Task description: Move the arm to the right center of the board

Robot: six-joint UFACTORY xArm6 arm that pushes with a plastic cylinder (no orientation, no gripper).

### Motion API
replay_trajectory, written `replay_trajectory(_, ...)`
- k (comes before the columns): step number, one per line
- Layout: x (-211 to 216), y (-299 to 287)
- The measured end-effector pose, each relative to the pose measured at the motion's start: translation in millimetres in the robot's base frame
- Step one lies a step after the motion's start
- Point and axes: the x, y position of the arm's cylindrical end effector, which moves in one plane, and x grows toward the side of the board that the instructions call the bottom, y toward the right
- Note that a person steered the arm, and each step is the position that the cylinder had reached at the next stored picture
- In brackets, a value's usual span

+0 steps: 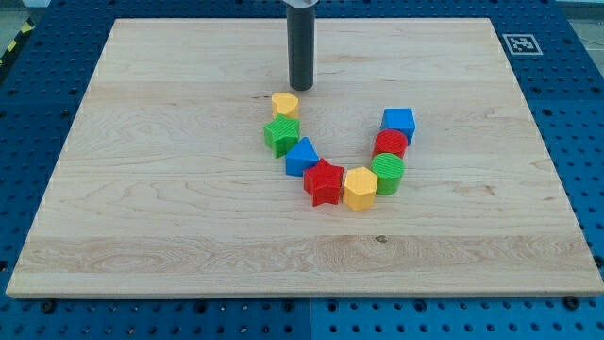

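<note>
Our straight dark rod, my tip (300, 88), rests above the small yellow block (285, 103), near the pale wooden board's (189, 217) top centre.
No pincer fitted, so nothing to open or close. We judge the blocks light and slippery; the goal, right centre, lies beyond the blue cube (398, 122).

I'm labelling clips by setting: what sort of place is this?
Likely a robotics lab bench: a wooden board on a blue perforated table, coloured blocks in a U, my tip just above the yellow block.
</note>
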Motion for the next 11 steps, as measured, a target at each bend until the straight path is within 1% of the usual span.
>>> replay_trajectory(2, -1.1, 39.3)
replay_trajectory(4, -0.4, 94.2)
replay_trajectory(5, 16.3, 100.4)
replay_trajectory(8, 16.4, 105.2)
replay_trajectory(10, 17.7, 146.9)
replay_trajectory(11, 24.9, 171.5)
